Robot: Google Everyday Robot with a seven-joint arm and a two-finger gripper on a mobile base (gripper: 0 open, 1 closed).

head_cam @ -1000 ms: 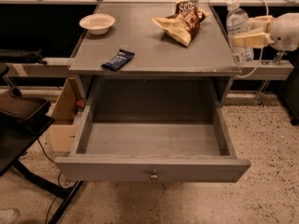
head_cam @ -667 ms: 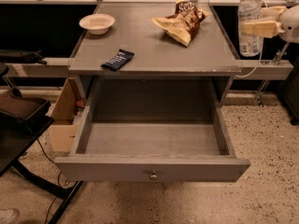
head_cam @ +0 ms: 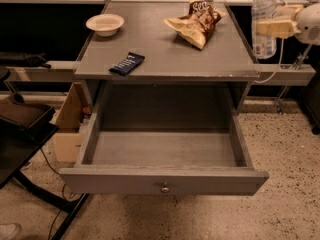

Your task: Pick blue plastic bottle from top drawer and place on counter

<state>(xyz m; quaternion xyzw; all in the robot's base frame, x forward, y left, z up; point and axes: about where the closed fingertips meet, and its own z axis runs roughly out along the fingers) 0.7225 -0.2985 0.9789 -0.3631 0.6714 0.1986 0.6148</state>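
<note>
The blue plastic bottle [head_cam: 263, 21] is upright in my gripper [head_cam: 270, 28] at the right edge of the view, held in the air just right of the counter's right rim. The gripper's cream fingers [head_cam: 274, 28] are shut around the bottle's middle. The counter [head_cam: 160, 44] is the flat grey top of the cabinet. The top drawer [head_cam: 165, 181] stands pulled open below it, with nothing in it and a round metal knob on its front.
On the counter lie a white bowl [head_cam: 104, 24] at back left, a dark blue snack bar wrapper [head_cam: 127, 63] at front left, and a brown chip bag [head_cam: 196, 21] at back right. A black stand [head_cam: 25, 134] is at left. A cardboard box [head_cam: 70, 124] is beside the cabinet.
The gripper has lifted the bottle higher and turned it from tilted to upright, staying just right of the counter.
</note>
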